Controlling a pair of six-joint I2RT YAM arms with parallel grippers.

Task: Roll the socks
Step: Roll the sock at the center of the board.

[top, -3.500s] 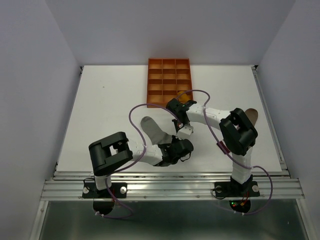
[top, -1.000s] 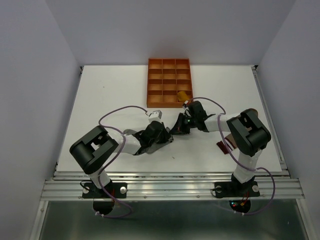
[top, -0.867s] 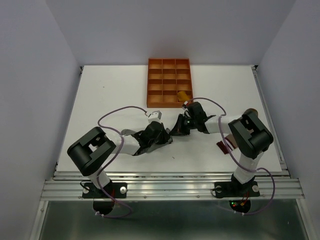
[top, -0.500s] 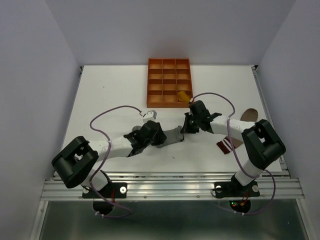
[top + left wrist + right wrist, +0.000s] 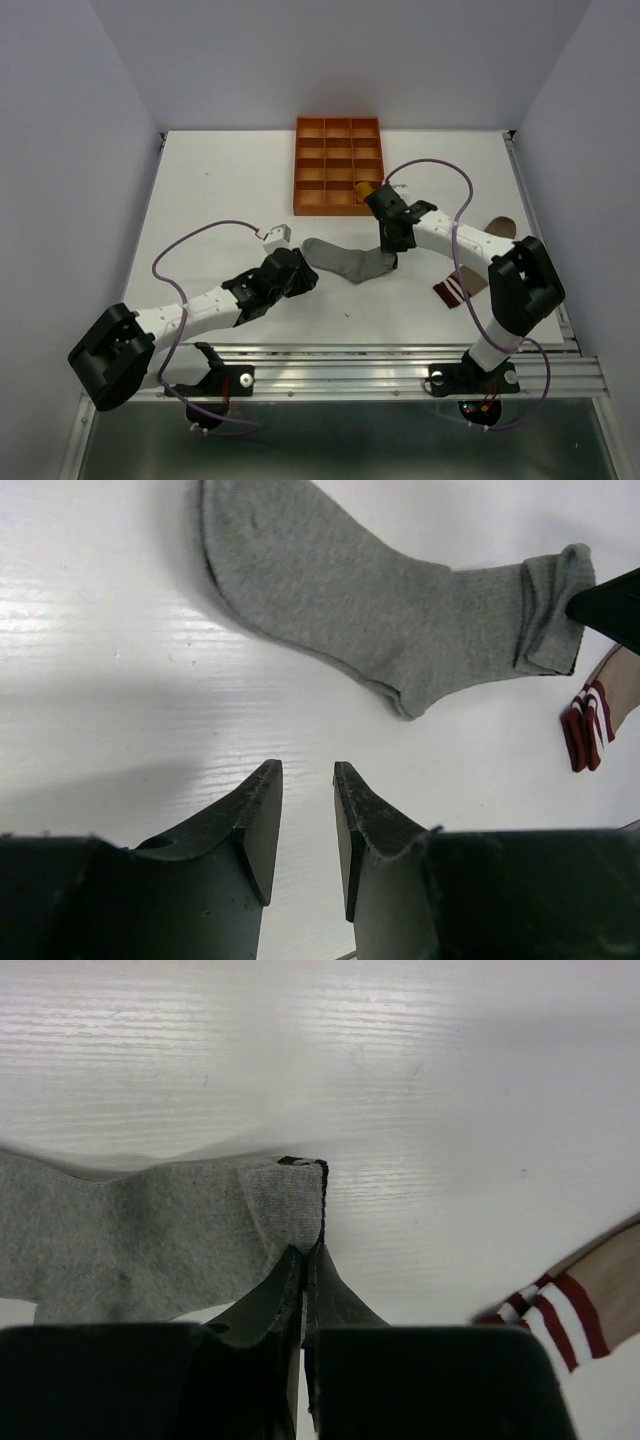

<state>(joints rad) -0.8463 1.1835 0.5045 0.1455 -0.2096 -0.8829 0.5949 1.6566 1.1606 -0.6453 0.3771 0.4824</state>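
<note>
A grey sock [image 5: 345,260] lies stretched flat on the white table, toe to the left and cuff to the right. My right gripper [image 5: 391,257] is shut on the folded cuff corner; the right wrist view shows the pinch, right gripper [image 5: 305,1252] on grey sock [image 5: 150,1230]. My left gripper [image 5: 306,280] sits just short of the toe end, apart from it. The left wrist view shows the left gripper [image 5: 305,775] open and holding nothing, with the grey sock [image 5: 380,610] beyond. A taupe-brown sock [image 5: 498,229] lies partly under the right arm. A mustard sock [image 5: 367,188] sits in the tray.
The orange compartmented tray [image 5: 298,165] stands at the back centre, close behind the right gripper. The brown sock's maroon-striped cuff [image 5: 452,291] lies right of the grey sock, also cuff [image 5: 585,725] and cuff [image 5: 560,1305]. Arm cables loop above the table.
My left gripper opened, let go of the grey sock and drew back toward the near left. The right gripper pulled the cuff rightward, and the bunched sock now lies spread out.
</note>
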